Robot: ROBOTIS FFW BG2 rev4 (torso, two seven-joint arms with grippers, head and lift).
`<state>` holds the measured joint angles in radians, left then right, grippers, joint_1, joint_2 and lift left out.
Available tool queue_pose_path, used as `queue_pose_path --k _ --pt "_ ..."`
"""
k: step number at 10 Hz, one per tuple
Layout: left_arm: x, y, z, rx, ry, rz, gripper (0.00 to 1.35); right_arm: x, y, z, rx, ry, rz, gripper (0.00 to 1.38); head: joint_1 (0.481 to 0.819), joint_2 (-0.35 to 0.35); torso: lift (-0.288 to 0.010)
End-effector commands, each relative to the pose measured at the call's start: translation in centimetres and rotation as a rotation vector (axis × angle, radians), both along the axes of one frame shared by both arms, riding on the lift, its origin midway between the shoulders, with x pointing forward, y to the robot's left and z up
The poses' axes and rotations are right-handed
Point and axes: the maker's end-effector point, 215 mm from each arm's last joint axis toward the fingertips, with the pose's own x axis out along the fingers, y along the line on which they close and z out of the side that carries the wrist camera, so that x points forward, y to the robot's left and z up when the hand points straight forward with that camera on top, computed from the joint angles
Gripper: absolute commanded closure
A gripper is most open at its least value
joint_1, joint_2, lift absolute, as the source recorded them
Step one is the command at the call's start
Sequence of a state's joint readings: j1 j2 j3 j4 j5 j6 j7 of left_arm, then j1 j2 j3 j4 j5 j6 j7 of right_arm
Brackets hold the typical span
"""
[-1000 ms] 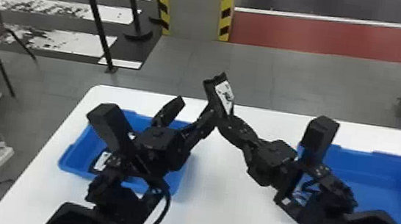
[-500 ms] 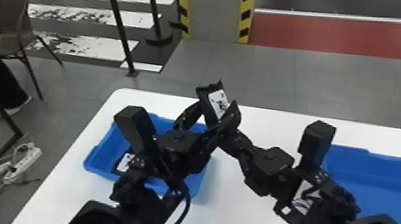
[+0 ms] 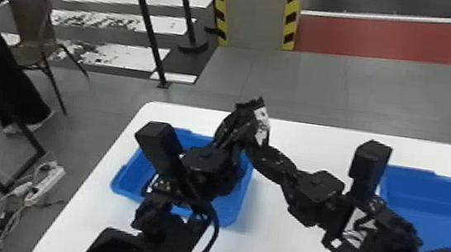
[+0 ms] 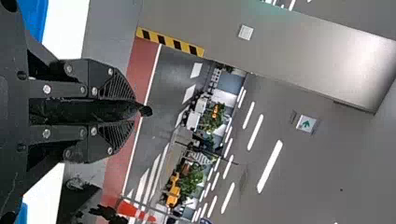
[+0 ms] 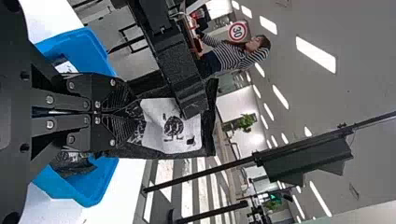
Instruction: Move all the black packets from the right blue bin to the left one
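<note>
Above the left blue bin (image 3: 239, 217), in the head view, my left gripper (image 3: 239, 123) and right gripper (image 3: 251, 147) meet at one black packet (image 3: 262, 122) with a white label. In the left wrist view my left gripper (image 4: 135, 111) is closing on the packet (image 4: 84, 111), seen edge-on. My right gripper (image 5: 133, 116), in the right wrist view, is shut on one end of the packet (image 5: 173, 130); the rest extends past its fingertips, partly behind part of the left arm. More black packets (image 5: 72, 163) lie in the left bin. The right blue bin (image 3: 448, 228) is at the right.
Both bins stand on a white table (image 3: 276, 242), whose far edge runs just behind the raised packet. The forearms stay apart low over the table's front. A chair (image 3: 33, 31) and a power strip (image 3: 46, 183) are on the floor at the left.
The left gripper, its fingers apart around a second ago, is closing on the packet beside the right gripper. The head view has turned to the left, shifting the whole scene rightward.
</note>
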<state>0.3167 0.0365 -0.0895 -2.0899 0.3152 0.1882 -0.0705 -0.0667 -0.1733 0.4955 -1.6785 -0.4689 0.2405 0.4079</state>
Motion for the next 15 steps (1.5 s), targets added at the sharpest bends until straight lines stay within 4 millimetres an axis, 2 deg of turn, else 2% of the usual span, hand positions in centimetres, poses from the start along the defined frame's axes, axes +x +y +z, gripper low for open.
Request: queue_pose_path --k 1,3,4,5,6,7,8,10,12,13,14,15 --pt "-0.1 -0.1 -0.4 -0.003 0.015 -0.005 1.22 0.3 0.0 0.0 0.002 0.0 -0.002 1.13 0.695 0.258 -0.11" --pt "-0.1 0.0 -0.1 -0.012 0.004 0.0 1.22 1.1 -0.2 0.6 0.026 -0.007 -0.015 1.12 0.695 0.256 -0.11" --pt "-0.1 0.4 0.3 -0.012 -0.008 0.009 1.22 1.5 -0.3 0.6 0.039 -0.007 -0.023 0.99 0.695 0.254 -0.11" --pt "0.0 1.8 0.9 -0.01 -0.032 0.048 1.22 1.7 -0.4 0.7 0.041 -0.014 -0.025 0.57 0.695 0.254 -0.11" --pt "0.0 4.3 0.9 0.022 -0.047 0.115 1.22 1.8 -0.8 0.7 0.045 -0.027 -0.025 0.18 0.695 0.258 -0.11" --pt "-0.2 7.7 0.4 0.065 -0.064 0.202 1.22 2.0 -1.8 -0.1 0.047 -0.015 -0.045 0.04 0.695 0.275 -0.11" --pt "-0.4 10.2 -0.8 0.101 -0.058 0.258 1.22 2.1 -3.2 -0.8 0.051 0.001 -0.073 0.12 0.695 0.301 -0.11" --pt "-0.3 12.8 -4.7 0.17 0.003 0.314 1.22 2.3 -5.8 -2.2 0.054 0.027 -0.122 0.17 0.695 0.325 -0.11" --pt "-0.3 13.6 -9.4 0.177 0.082 0.319 1.22 2.6 -6.8 -2.2 0.056 0.028 -0.144 0.18 0.695 0.325 -0.11" --pt "-0.3 13.8 -9.7 0.181 0.065 0.322 1.21 2.5 -6.7 -2.1 0.045 0.023 -0.139 0.18 0.695 0.323 -0.11" --pt "0.0 13.9 -8.8 0.18 0.026 0.331 0.88 2.5 -6.5 -1.8 0.04 0.015 -0.136 0.18 0.695 0.322 -0.11" --pt "0.3 13.2 -6.8 0.147 -0.031 0.329 0.26 2.6 -6.7 -1.7 0.038 0.011 -0.138 0.18 0.695 0.324 -0.11"
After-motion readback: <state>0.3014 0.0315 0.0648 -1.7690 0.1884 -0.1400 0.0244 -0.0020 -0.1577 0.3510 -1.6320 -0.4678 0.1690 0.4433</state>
